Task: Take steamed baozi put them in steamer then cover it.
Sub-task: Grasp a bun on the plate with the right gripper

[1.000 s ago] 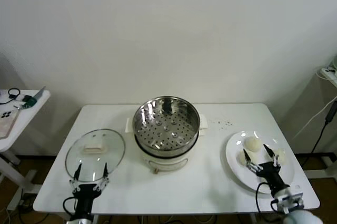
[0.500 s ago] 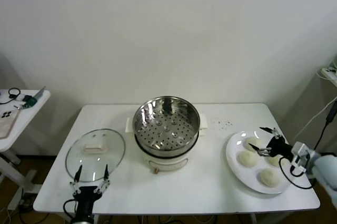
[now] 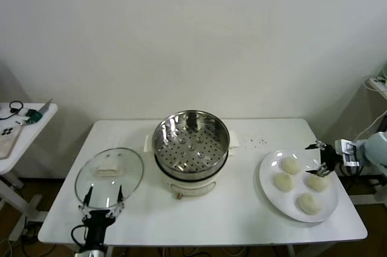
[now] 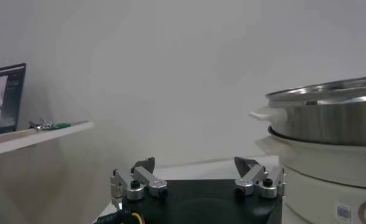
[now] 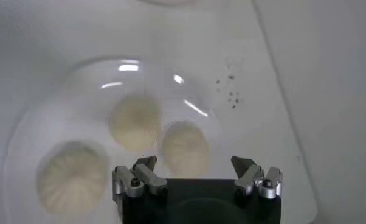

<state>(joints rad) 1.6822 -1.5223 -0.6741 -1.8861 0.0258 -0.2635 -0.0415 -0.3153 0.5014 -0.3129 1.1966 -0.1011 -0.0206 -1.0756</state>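
Note:
Four cream-white baozi lie on a white plate [image 3: 270, 196] at the table's right: one at the far side [image 3: 291, 165], one at the left [image 3: 283, 181], one at the right [image 3: 317, 182], one at the front [image 3: 309, 203]. My right gripper [image 3: 312, 160] is open and empty over the plate's far right edge, just above the buns. The right wrist view shows the gripper [image 5: 194, 163] with one baozi [image 5: 184, 147] between its open fingers, apart from them. The steel steamer [image 3: 191, 145] stands empty and uncovered at the table's middle. My left gripper [image 3: 103, 198] is open and idle at the front left.
The round glass lid [image 3: 109, 177] lies flat on the table left of the steamer, right behind my left gripper. The steamer's cream pot base [image 4: 329, 173] shows close beside the left gripper. A small side table [image 3: 24, 121] stands off to the left.
My right gripper swung from the plate's front edge round to its far right side, uncovering all four baozi. The left arm has not moved.

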